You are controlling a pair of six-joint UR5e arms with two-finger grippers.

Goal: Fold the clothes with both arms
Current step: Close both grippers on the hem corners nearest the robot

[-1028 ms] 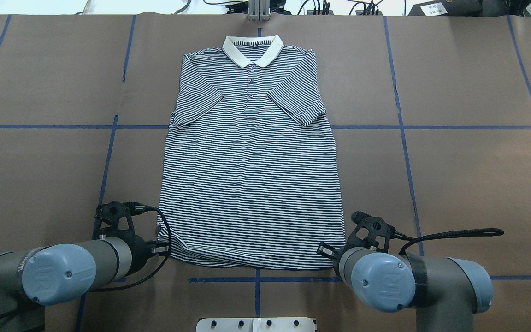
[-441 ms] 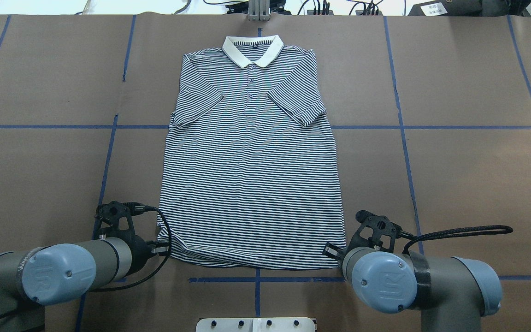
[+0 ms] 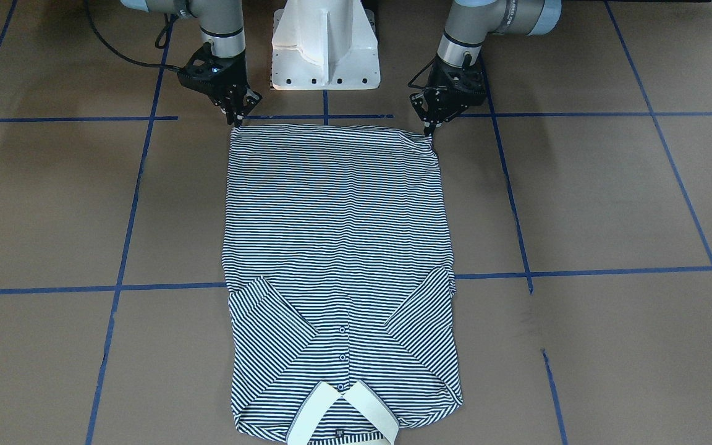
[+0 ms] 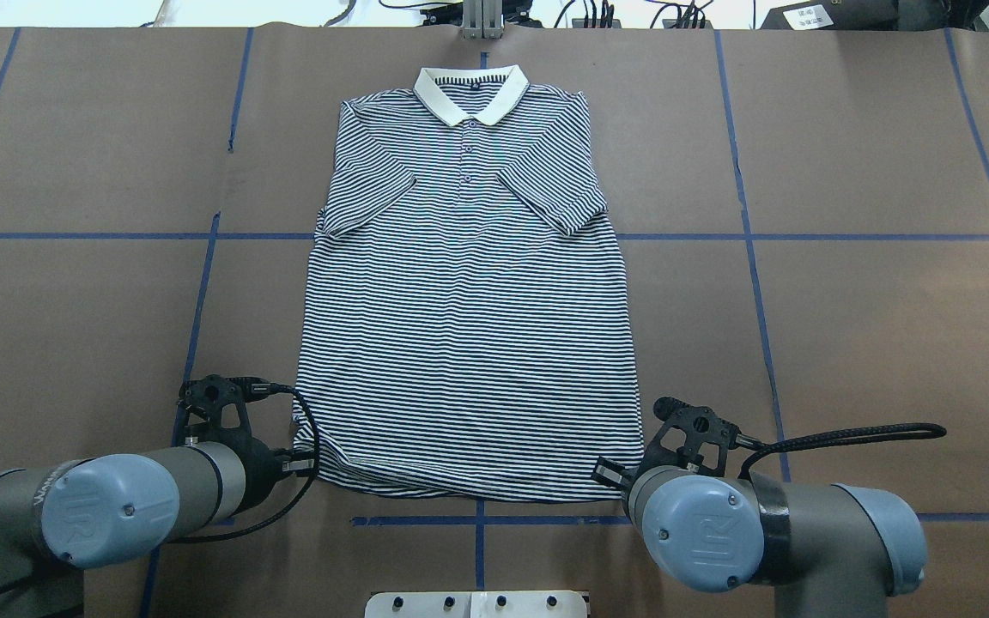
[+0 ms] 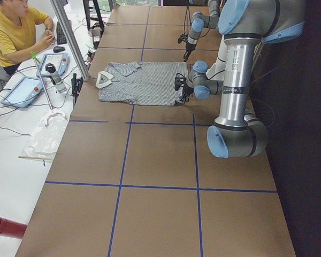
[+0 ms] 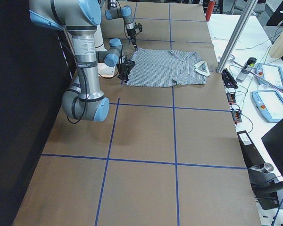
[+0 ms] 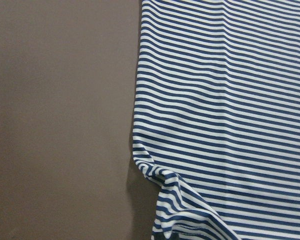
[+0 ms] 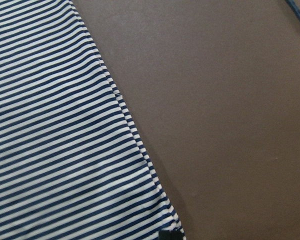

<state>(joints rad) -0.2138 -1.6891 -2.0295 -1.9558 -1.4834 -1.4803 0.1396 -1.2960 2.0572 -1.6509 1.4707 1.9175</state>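
Note:
The striped polo shirt (image 4: pixel 469 326) lies flat and face up on the brown table, sleeves folded in over the chest, with its cream collar (image 4: pixel 470 93) at the far edge. My left gripper (image 3: pixel 430 127) is at the near left hem corner, shut on the shirt; the hem puckers up toward it in the left wrist view (image 7: pixel 175 200). My right gripper (image 3: pixel 237 120) is at the near right hem corner, its fingers tapering to a point on the cloth. There the shirt (image 8: pixel 55 140) lies flat and only a dark fingertip shows on the corner. In the overhead view both sets of fingertips are hidden under the wrists.
The white pedestal base (image 3: pixel 325 49) stands between the arms at the near table edge. Blue tape lines (image 4: pixel 752 257) grid the brown surface. A metal post (image 4: pixel 482 17) stands beyond the collar. An operator (image 5: pixel 10 32) sits at a side table with pendants.
The right arm shifted a little to the right, then came back left and nearer to the hem corner. The left arm and the shirt have not moved.

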